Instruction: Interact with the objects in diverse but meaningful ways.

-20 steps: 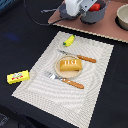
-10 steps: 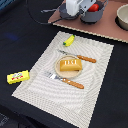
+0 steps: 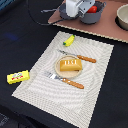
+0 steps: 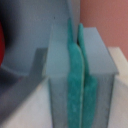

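Note:
My gripper (image 3: 76, 13) hangs at the back of the scene, right at a grey-blue pot (image 3: 93, 17) that holds the red tomato (image 3: 93, 8). In the wrist view the gripper (image 4: 75, 30) is shut, its teal pads (image 4: 75, 75) pinching the pot's thin wall between them. The rest of the pot's grey wall (image 4: 25, 30) and a sliver of the tomato (image 4: 2, 40) lie to one side. The bread loaf (image 3: 70, 65) rests on a plate (image 3: 58, 70) on the striped placemat (image 3: 75, 100). The banana (image 3: 69, 41) lies at the mat's far edge. The yellow box (image 3: 17, 76) lies off the mat, at the exterior view's left.
A knife (image 3: 80, 57) and a fork (image 3: 65, 80), both orange-handled, flank the plate. A cream-coloured bowl (image 3: 122, 17) stands at the back on the exterior view's right, on a pinkish board (image 3: 110, 27). A dark cloth (image 3: 20, 40) covers the table.

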